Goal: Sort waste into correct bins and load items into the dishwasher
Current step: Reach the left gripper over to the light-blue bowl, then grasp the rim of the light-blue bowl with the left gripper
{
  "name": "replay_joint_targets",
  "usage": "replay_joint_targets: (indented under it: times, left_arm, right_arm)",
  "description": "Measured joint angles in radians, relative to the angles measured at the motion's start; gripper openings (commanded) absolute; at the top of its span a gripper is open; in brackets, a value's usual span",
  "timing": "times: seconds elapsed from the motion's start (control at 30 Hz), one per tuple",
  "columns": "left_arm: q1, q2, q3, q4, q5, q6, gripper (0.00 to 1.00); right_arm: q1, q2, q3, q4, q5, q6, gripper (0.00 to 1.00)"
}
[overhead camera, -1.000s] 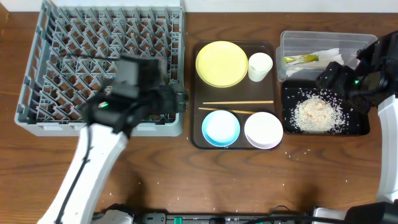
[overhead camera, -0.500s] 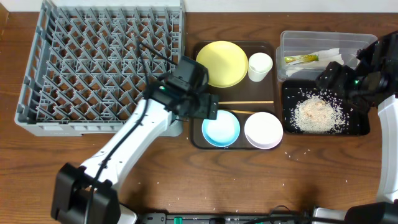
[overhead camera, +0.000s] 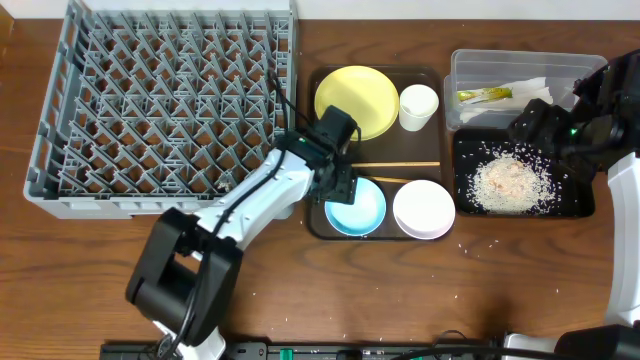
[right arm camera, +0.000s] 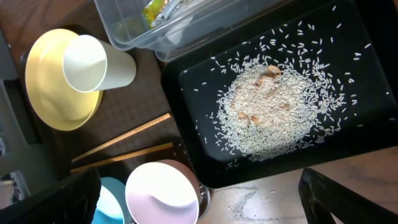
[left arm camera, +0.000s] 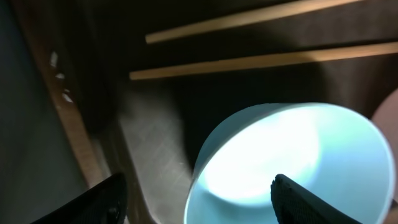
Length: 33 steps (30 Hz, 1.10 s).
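The left hand (left arm camera: 199, 202) hangs low over a flat brown rectangular serving tray (overhead camera: 318, 228), its two fingers standing apart and gripping nothing. The rim of a round light blue bowl (left arm camera: 286, 162) sits between them, with one finger outside the wall and the other over the hollow. Whether either finger touches the bowl cannot be told.

The step in hand looks like picking up this bowl to load it. To do that well, the hand should sink until the wall is deep between the fingers. It should then pinch squarely and lift straight up before swinging away.

Room is tight close in. The tray's raised lip runs just outside the outer finger. A pair of thin wooden chopsticks (overhead camera: 382, 165) lies just beside the bowl. A round white bowl (overhead camera: 424, 208) sits just beside the blue one on its far side. Beyond the chopsticks are a round yellow plate (overhead camera: 357, 102) and a small white cup (overhead camera: 418, 106).

On the hand's opposite side, next to the tray, stands the large grey plastic peg rack (overhead camera: 160, 110), with no dishes in it. Bare wooden tabletop (overhead camera: 400, 290) lies behind the arm.

Well apart, the right hand (right arm camera: 199, 205) hovers wide open and holding nothing over a shallow black tray (overhead camera: 580, 208) of whitish rice scraps (overhead camera: 508, 183).
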Motion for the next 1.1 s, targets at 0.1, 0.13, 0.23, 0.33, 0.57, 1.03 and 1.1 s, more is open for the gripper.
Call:
replay_joint_targets:
  times: [0.1, 0.13, 0.23, 0.33, 0.57, 1.03, 1.1]
  left_arm:
    - [-0.002, 0.015, 0.0, 0.0, -0.007, -0.004, 0.72]
    - [-0.002, 0.017, 0.0, 0.002, -0.013, -0.005, 0.7]
    - [-0.002, 0.018, 0.0, 0.005, -0.017, -0.01, 0.66]
    - [-0.004, 0.018, 0.0, 0.008, -0.018, -0.021, 0.64]
    - [-0.038, 0.018, 0.0, 0.021, -0.018, -0.027, 0.64]
    - [-0.047, 0.018, -0.012, 0.027, -0.034, -0.03, 0.53]
    - [-0.047, 0.018, -0.022, 0.027, -0.033, -0.03, 0.51]
  right_arm:
    - [0.0, 0.0, 0.0, 0.0, 0.0, 0.0, 0.99]
    - [0.0, 0.0, 0.0, 0.0, 0.0, 0.0, 0.99]
    - [0.0, 0.0, 0.0, 0.0, 0.0, 0.0, 0.99]
    - [0.0, 0.0, 0.0, 0.0, 0.0, 0.0, 0.99]
    - [0.0, 0.0, 0.0, 0.0, 0.0, 0.0, 0.99]
    - [0.0, 0.0, 0.0, 0.0, 0.0, 0.0, 0.99]
    - [0.0, 0.0, 0.0, 0.0, 0.0, 0.0, 0.99]
